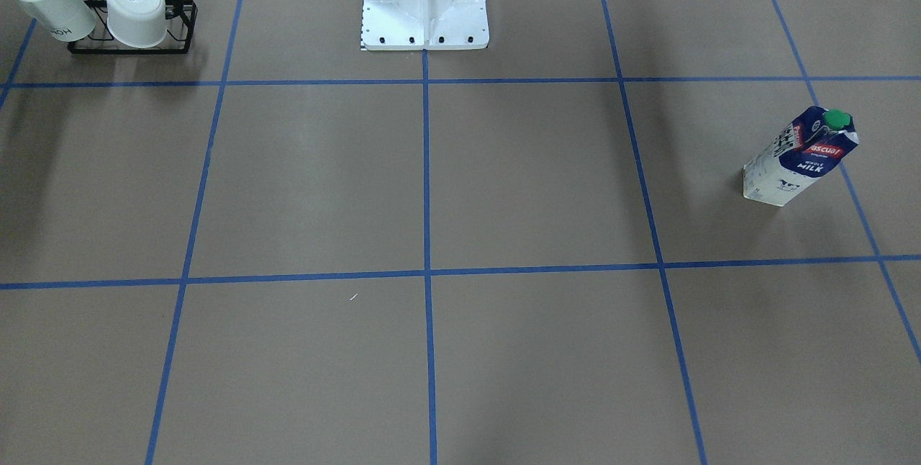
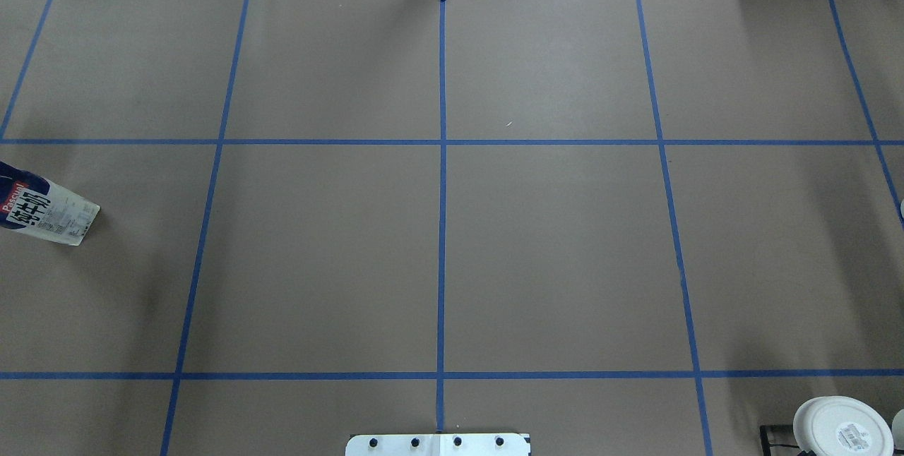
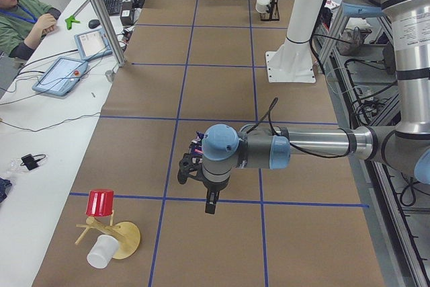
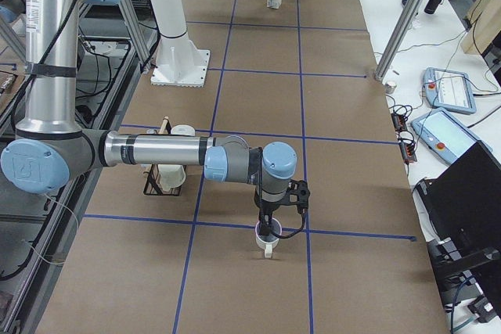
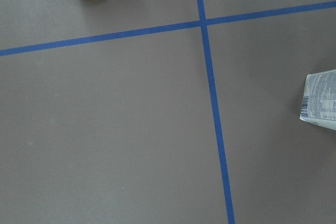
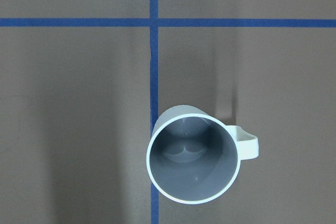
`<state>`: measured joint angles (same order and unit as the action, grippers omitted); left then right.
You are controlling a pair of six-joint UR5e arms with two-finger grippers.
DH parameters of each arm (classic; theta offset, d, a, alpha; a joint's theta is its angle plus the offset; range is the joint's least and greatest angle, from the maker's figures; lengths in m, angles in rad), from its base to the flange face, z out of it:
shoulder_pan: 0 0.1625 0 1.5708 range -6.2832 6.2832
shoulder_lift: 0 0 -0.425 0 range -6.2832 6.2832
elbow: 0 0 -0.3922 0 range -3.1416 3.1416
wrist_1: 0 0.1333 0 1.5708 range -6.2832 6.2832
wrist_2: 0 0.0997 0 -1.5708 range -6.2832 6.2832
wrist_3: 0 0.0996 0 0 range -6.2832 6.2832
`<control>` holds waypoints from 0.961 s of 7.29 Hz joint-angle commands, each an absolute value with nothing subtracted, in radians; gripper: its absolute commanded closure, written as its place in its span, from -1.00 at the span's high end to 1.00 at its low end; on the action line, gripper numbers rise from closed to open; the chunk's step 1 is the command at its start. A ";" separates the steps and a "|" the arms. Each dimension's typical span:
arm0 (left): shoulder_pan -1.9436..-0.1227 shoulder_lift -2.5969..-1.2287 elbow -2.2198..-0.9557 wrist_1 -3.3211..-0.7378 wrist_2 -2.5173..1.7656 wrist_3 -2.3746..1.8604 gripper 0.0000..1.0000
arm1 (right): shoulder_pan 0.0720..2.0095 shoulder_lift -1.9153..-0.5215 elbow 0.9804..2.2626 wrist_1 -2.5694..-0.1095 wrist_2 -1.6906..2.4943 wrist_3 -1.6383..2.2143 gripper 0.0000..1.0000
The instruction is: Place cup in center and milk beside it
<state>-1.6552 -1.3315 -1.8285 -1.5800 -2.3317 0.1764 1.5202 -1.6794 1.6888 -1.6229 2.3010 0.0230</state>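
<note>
My right gripper points straight down, directly over the cup. Only a side view shows it, so I cannot tell whether its fingers are apart or closed.

The cup stands upright, long axis vertical, mouth up. Its squarish loop handle points to the right in the wrist view. It is round, smooth and off-white, grey inside. Its rim overlaps a blue tape line near a crossing, on the brown surface at the robot's right end, well apart from the center.

My left gripper hangs fingers-down; I cannot tell its state either.

The milk, a tall boxy carton, stands upright in an outer square on the left side, green screw cap on top.
</note>
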 commanded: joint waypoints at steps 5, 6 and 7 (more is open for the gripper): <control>-1.654 -1.353 -1.876 -1.641 -2.319 0.175 0.97 | 1.522 -1.663 1.746 -1.623 2.293 0.017 1.00; -1.657 -1.377 -1.872 -1.688 -2.321 0.176 0.97 | 1.523 -1.651 1.749 -1.623 2.287 0.015 1.00; -1.657 -1.382 -1.871 -1.718 -2.324 0.173 0.97 | 1.523 -1.611 1.761 -1.623 2.289 0.023 1.00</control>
<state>-1.6556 -1.3682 -1.8713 -1.6756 -2.3224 0.1752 1.5228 -1.6469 1.7485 -1.6229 2.2910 0.0184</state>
